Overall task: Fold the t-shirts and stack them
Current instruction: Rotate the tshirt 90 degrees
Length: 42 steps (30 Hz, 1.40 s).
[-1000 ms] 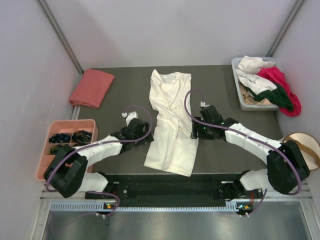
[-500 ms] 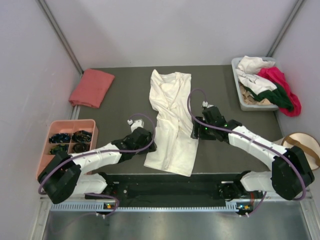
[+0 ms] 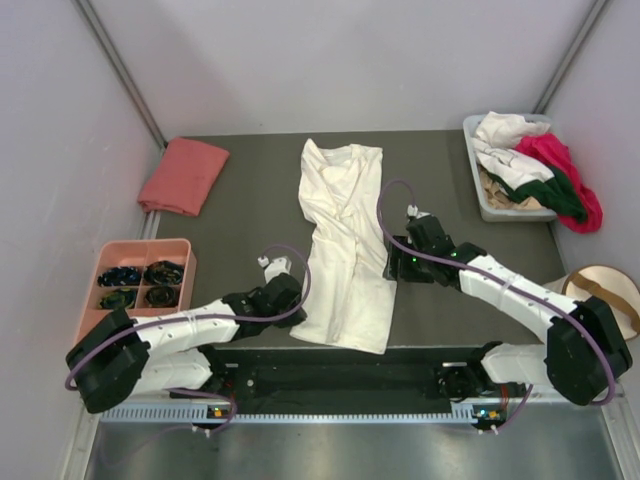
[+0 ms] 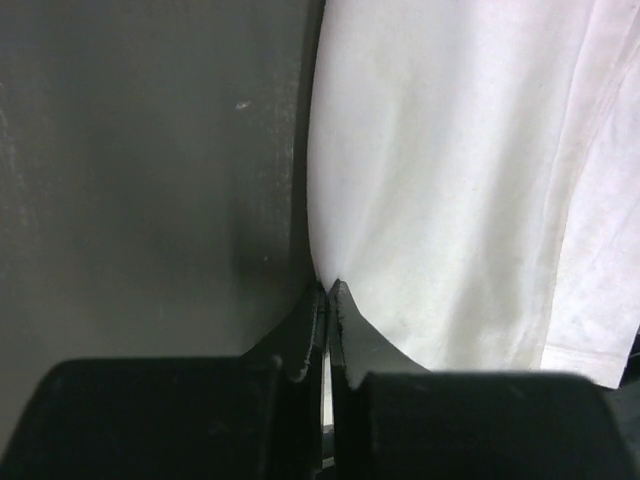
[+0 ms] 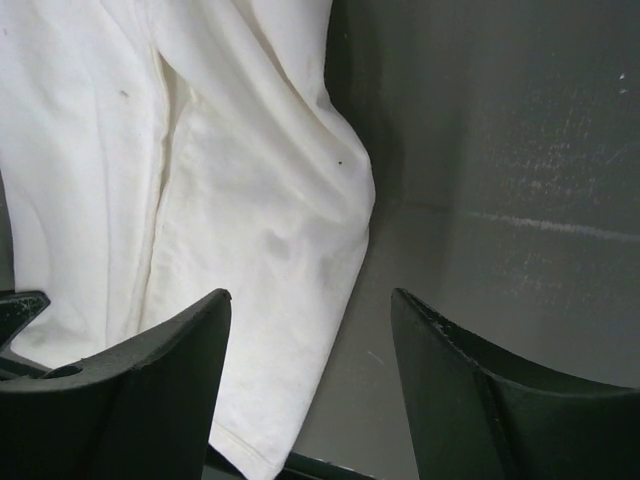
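Your L gripper (image 4: 327,290) is pinched fully shut on the left edge of the cream-white t-shirt (image 3: 343,240), which lies lengthwise across the middle of the table (image 3: 250,190). Your R gripper (image 5: 310,300) is wide open w/ nothing held. It straddles the shirt's right edge: one finger over cloth, the other over bare table.

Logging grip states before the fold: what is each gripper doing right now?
Left gripper: shut on the edge of the cream t-shirt.
Right gripper: open, holding nothing.
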Each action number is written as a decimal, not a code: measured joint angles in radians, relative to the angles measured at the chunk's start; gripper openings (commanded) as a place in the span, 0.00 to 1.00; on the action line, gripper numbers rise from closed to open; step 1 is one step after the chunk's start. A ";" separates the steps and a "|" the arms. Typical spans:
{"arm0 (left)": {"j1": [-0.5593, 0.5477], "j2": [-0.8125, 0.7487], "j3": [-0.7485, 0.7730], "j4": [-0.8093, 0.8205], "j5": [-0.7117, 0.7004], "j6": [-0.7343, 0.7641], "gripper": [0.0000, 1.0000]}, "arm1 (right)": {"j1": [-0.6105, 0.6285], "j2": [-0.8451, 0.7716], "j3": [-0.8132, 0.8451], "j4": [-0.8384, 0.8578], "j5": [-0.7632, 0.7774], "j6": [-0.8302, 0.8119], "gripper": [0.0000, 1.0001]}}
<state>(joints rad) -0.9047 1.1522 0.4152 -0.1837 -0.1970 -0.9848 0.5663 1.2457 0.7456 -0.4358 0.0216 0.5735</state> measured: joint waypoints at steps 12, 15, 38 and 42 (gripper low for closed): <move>-0.136 -0.073 -0.001 -0.154 -0.005 -0.105 0.06 | 0.000 -0.003 -0.001 0.001 -0.001 -0.001 0.65; -0.189 -0.077 0.000 -0.177 -0.016 -0.144 0.28 | 0.000 -0.003 -0.001 0.001 -0.002 -0.002 0.66; 0.312 0.073 0.482 0.042 -0.270 0.320 0.94 | -0.281 0.521 0.505 0.164 -0.145 -0.021 0.69; 0.396 0.327 0.532 0.179 -0.165 0.409 0.88 | -0.322 0.670 0.649 0.182 -0.217 -0.030 0.69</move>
<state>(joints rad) -0.5087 1.4792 0.9470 -0.0048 -0.3618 -0.5762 0.2440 1.9156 1.3941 -0.2543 -0.1955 0.5434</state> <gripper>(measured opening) 0.917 0.685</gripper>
